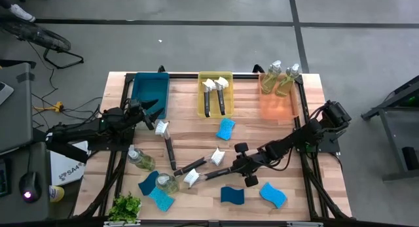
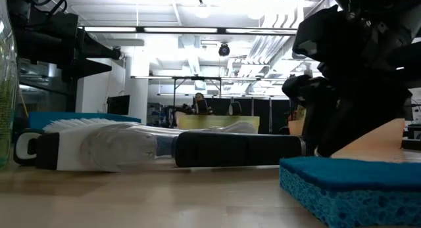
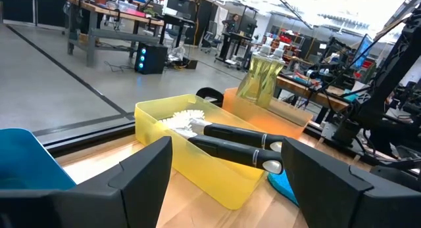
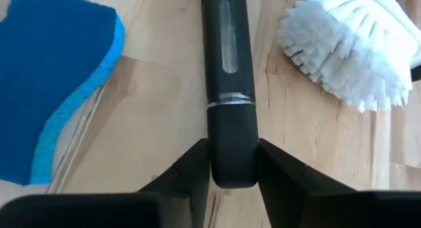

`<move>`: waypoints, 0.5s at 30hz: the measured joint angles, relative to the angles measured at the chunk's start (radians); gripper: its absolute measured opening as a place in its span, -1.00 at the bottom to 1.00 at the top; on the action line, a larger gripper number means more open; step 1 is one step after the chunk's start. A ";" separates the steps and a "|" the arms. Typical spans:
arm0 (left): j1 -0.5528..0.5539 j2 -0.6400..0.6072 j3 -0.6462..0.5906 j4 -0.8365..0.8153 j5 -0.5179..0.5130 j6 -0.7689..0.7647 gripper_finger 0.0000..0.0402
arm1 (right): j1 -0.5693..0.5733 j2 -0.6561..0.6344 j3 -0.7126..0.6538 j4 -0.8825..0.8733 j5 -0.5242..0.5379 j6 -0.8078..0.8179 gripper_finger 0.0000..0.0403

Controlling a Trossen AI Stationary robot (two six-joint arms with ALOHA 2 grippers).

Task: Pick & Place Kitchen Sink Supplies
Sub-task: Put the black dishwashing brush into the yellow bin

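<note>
A black-handled dish brush lies on the wooden table, white head toward the left. My right gripper is low over the table, shut on its handle. A second brush's white head lies just on the far side of it, and a blue sponge on the near side. My left gripper hovers open at the table's left by the blue bin, holding nothing. My right gripper pinches the brush handle's free end between its two fingers, one on each long side. The fingers slant down from the table's right and lie along the handle. The brush rests flat on the table.
A yellow bin holds two brushes; an orange bin holds two bottles. Loose on the table lie another brush, two bottles, several blue sponges and a green plant.
</note>
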 joint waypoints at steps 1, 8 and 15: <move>0.000 0.000 0.000 0.000 0.000 0.000 0.40 | 0.000 0.000 0.000 0.000 -0.009 0.000 -0.53; 0.000 0.000 0.000 0.000 0.000 0.000 0.40 | -0.001 0.000 0.000 0.001 -0.045 0.037 -0.57; 0.000 0.000 0.000 0.000 0.000 0.000 0.40 | 0.000 -0.009 0.001 -0.003 -0.058 0.117 -0.57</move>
